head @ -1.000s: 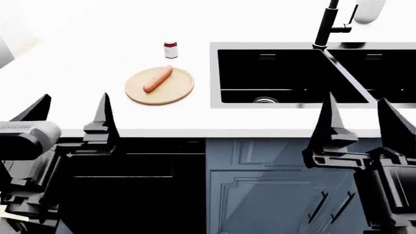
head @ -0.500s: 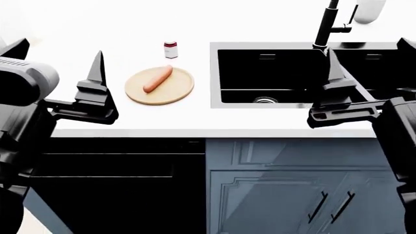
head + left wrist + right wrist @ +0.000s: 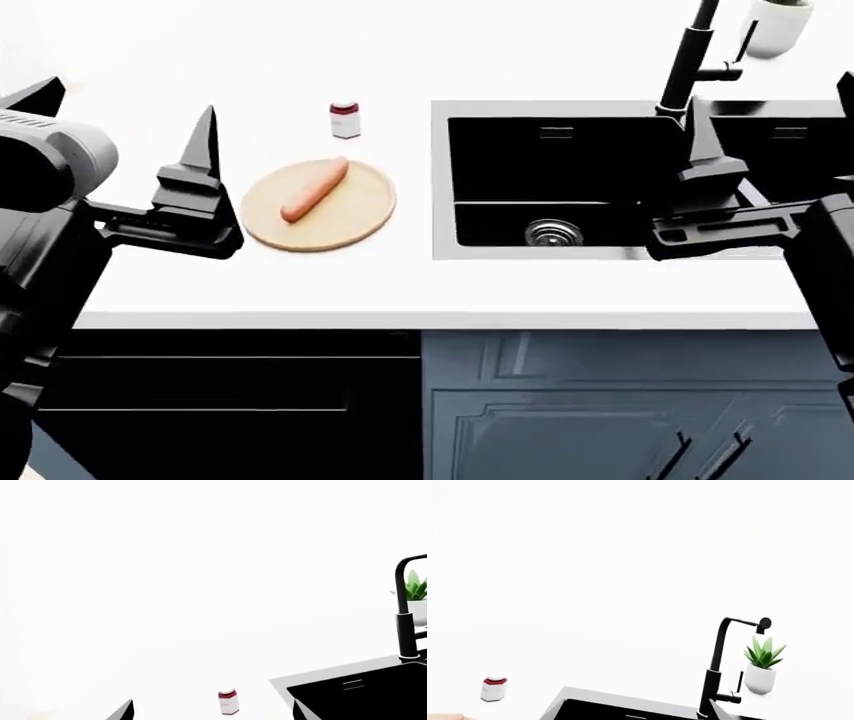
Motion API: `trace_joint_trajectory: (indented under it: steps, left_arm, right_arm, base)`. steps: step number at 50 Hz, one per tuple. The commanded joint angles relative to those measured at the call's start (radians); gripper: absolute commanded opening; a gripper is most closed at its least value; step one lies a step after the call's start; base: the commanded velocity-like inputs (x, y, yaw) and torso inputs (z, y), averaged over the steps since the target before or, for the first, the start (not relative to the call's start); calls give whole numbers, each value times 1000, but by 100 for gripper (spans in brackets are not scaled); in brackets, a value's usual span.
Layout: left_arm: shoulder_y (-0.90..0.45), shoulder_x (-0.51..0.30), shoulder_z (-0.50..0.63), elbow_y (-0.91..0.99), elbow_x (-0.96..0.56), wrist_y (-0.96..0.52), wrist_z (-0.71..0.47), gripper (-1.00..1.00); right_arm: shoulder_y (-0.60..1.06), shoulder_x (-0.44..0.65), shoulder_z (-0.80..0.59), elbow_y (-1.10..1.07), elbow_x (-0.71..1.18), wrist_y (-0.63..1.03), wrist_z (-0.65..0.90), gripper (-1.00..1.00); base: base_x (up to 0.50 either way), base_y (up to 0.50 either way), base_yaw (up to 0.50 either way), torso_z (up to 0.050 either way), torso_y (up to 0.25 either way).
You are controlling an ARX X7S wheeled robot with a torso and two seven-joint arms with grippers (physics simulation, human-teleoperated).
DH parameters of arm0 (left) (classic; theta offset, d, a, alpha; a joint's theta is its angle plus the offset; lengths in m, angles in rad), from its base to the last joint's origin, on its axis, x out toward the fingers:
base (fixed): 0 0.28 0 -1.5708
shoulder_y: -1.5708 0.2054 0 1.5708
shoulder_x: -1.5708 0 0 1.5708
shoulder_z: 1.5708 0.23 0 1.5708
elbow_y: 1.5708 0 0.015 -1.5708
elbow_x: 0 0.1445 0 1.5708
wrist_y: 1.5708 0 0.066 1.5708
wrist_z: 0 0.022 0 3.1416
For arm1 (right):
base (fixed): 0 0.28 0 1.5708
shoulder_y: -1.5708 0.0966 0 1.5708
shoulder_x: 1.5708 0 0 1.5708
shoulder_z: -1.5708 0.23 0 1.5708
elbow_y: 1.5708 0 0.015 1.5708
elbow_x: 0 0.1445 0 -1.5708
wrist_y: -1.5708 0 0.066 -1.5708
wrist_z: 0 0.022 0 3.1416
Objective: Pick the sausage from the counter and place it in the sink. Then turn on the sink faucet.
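The orange-pink sausage lies on a round wooden board on the white counter, left of the black sink. The black faucet stands behind the sink's divider. My left gripper is open and empty, above the counter left of the board. My right gripper is open and empty, over the sink's right part. The left wrist view shows the sink and the faucet. The right wrist view shows the faucet and the sink rim. Neither wrist view shows the sausage.
A small red-capped jar stands behind the board and also shows in the left wrist view and the right wrist view. A white plant pot stands behind the faucet. Blue-grey cabinets sit below the counter.
Both arms rose from below the counter edge to counter height, jaws still open. The head view then shifted, so the counter things sit lower in it.
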Motion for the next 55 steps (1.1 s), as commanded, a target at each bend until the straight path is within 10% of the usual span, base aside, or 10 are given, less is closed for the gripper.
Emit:
trace_joint_trajectory:
  steps: [1,46,55]
  left_arm:
    - [4,-9,-7,1,-26,6,-9,100]
    - [84,-3,-10,-7,-18,44,0,100]
    - [-148,-86,129,-52,-412,-67,-135,100]
  right_arm:
    - [7,3,-4,1,6,7,0,100]
    - [9,-10,-17,10,0,21,0,100]
    - [63,-29,-34,9,55,56,50,100]
  base:
    - [254,0,0,0,0]
    - [235,0,0,0,1]
    - [0,0,0,0,0]
